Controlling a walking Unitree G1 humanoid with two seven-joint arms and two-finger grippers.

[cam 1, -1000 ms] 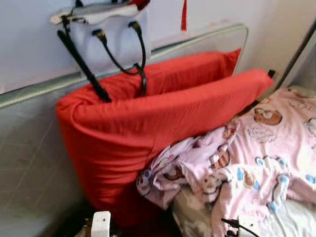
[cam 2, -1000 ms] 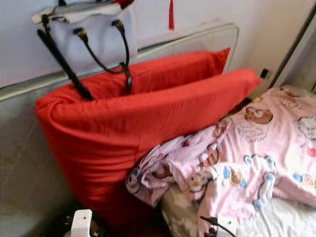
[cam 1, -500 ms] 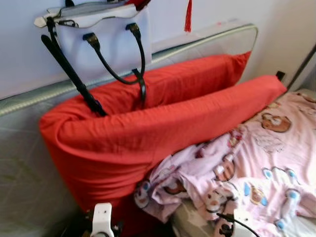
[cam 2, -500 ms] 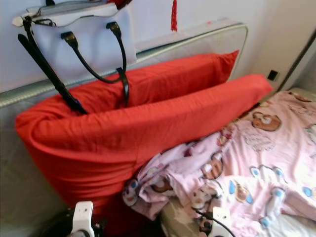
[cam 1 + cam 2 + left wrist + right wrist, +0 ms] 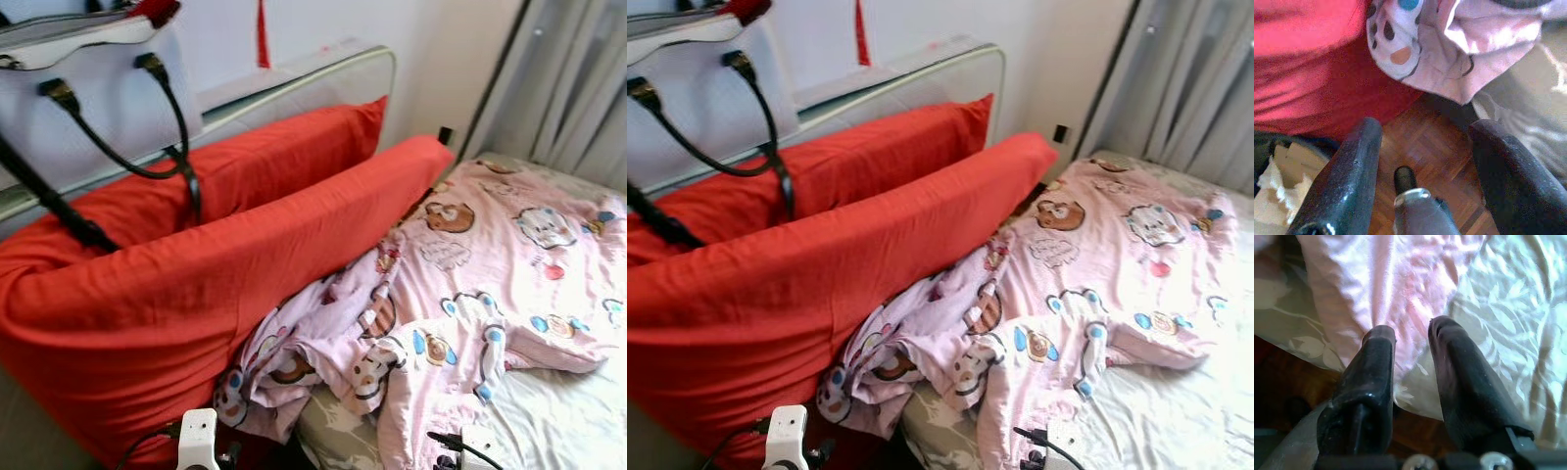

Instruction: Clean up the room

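Head pair high, wrist pair low
Both eyes look down at the pink blanket (image 5: 490, 294), red pillows (image 5: 196, 274) toward 10 o'clock; wrist cameras hang close, facing blanket edge and wooden floor (image 5: 1435, 152)

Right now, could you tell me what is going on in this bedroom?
The robot stands at the bed, handling nothing yet. Its left pincer hangs open above the wood floor beside the red pillows. Its right pincer, slightly open, hovers at the edge of the crumpled pink blanket. A white handbag sits on the headboard.
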